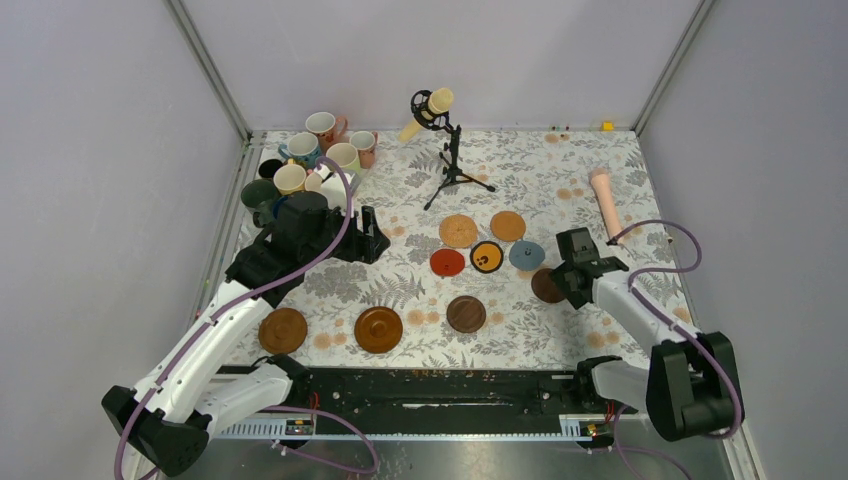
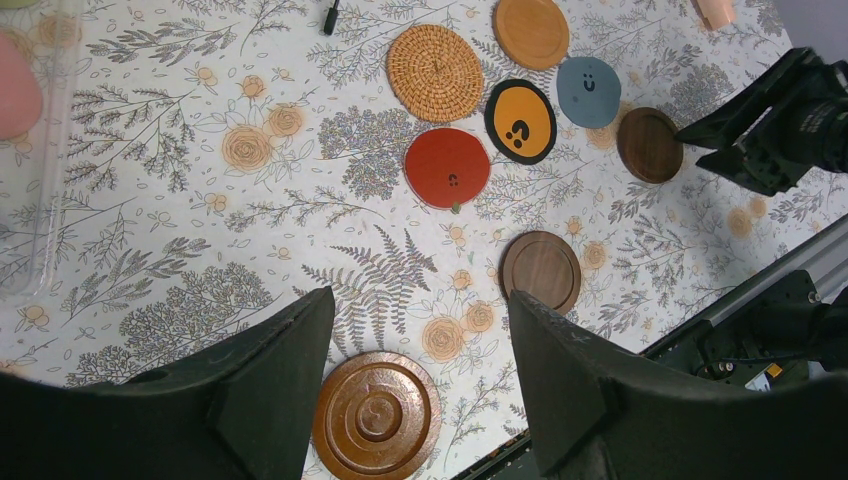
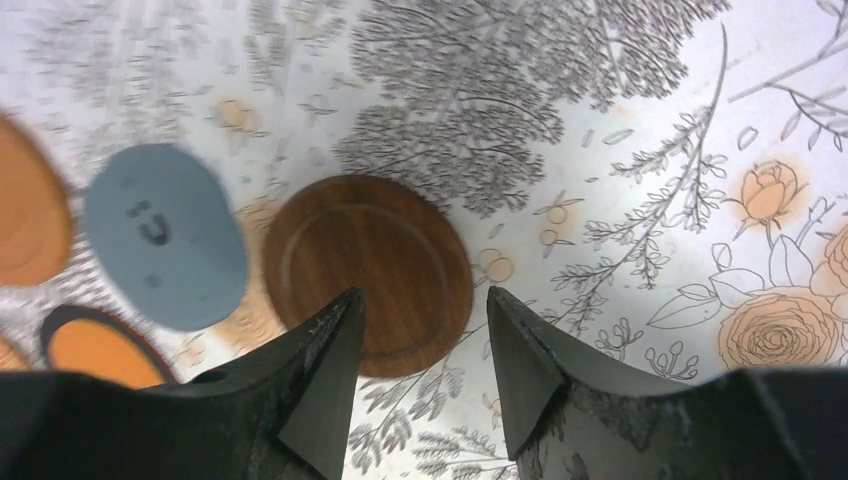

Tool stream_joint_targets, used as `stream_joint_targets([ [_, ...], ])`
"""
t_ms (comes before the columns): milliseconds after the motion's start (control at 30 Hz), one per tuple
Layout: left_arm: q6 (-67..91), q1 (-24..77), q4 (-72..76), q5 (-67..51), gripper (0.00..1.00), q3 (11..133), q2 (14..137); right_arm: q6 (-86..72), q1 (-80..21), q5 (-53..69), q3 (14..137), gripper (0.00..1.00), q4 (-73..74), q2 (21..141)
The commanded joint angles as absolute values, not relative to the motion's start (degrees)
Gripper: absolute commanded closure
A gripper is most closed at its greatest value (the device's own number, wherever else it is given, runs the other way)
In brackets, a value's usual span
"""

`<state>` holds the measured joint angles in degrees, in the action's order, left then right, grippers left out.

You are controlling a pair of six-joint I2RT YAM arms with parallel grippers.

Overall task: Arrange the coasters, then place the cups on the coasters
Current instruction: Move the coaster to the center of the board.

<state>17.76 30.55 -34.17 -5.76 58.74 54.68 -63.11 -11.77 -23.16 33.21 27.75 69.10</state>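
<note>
Toward the far left corner of the flowered counter [image 1: 560, 170] a huddle of cups [image 1: 312, 158] stands close together, pink, cream, pale green, light blue and dark ones, none of them on a coaster. Out in the middle lie a woven cork coaster [image 1: 458, 230] and a tan wooden coaster [image 1: 507, 225]. Just nearer is a row of three: a red coaster [image 1: 447, 262], a black-rimmed orange coaster [image 1: 487, 256] and a grey-blue coaster [image 1: 526, 255], each marked with a tiny face of dots and a curve. Closer to the arms sit a dark brown coaster [image 1: 466, 313], a ringed mid-brown coaster [image 1: 378, 329] and a second mid-brown coaster [image 1: 283, 330]. The right end effector [image 3: 425, 295] is spread and empty, its tips over the near edge of a dark walnut coaster [image 3: 368, 272] beside the grey-blue one; whether they touch it I cannot tell. The left end effector [image 2: 420, 298] hangs open over bare cloth, holding nothing. A cream microphone [image 1: 437, 103] and a pink handle [image 1: 603, 198] lie farther back.
</note>
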Motion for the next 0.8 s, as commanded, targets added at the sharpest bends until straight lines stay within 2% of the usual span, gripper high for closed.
stream_joint_targets([
  [0, 16.95, 30.74, -32.65, -4.37, 0.34, 59.23, 53.15, -53.49, -12.04, -19.19, 36.41, 0.45, 27.69, 62.15],
  [133, 17.20, 30.71, -32.61, -3.10, 0.34, 59.18, 52.32, -45.55, -15.27, -11.67, 36.76, 0.43, 24.18, 57.11],
  [300, 17.57, 30.76, -32.54, -0.54, 0.35, 58.98, 50.74, -39.79, -24.17, -6.95, 38.54, 0.40, 22.20, 55.65],
  [567, 18.85, 30.74, -30.47, 6.85, 0.35, 57.29, 45.78, -39.93, -40.01, -7.69, 40.82, 0.46, 20.67, 63.56],
  [767, 19.33, 30.73, -30.42, 10.69, 0.34, 57.02, 43.77, -42.02, -51.43, -8.90, 45.20, 0.45, 17.37, 71.57],
])
